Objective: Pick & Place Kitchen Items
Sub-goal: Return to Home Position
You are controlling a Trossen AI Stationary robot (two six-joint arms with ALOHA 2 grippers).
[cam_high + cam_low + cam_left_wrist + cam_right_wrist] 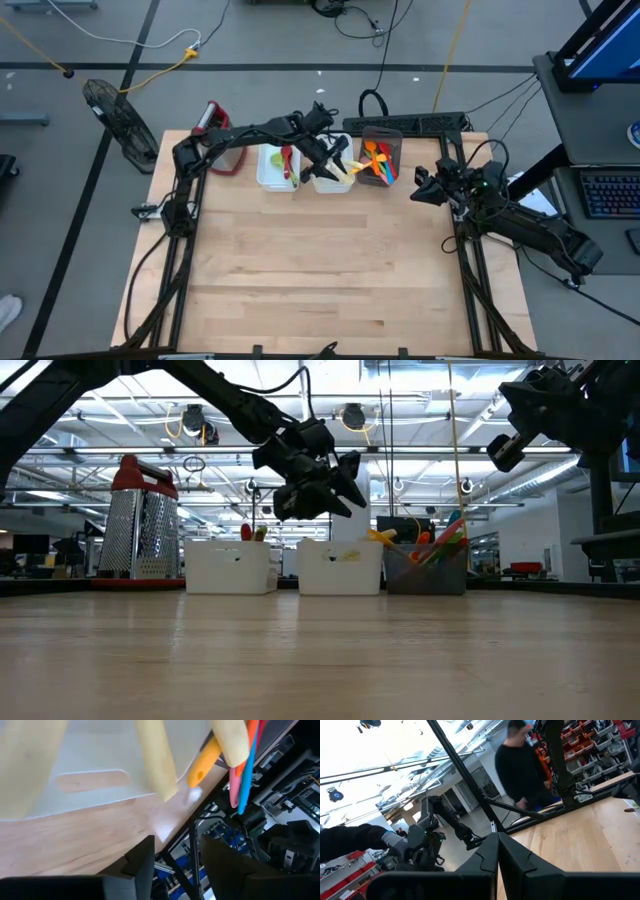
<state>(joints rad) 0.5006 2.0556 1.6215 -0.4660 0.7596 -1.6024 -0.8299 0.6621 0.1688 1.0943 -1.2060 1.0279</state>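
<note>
Three bins stand in a row at the table's far edge. The left white bin (pixel 270 170) holds green and red utensils (pixel 287 160). The middle white bin (pixel 328 183) holds pale yellow-handled pieces (pixel 155 760). The dark bin (pixel 382 140) holds orange, pink and blue utensils (pixel 240 775), which stick up out of it (pixel 445 540). My left gripper (pixel 177 852) hovers open and empty above the middle white bin (pixel 340 565), and shows in the low view (pixel 335 480). My right gripper (pixel 497 842) is shut and empty, raised near the table's right edge (pixel 418 190).
A red-topped metal box grater (pixel 140 520) stands at the far left of the bin row (pixel 213 125). The wooden tabletop (pixel 320 270) in front of the bins is bare. A person stands in the room beyond the table (pixel 520 765).
</note>
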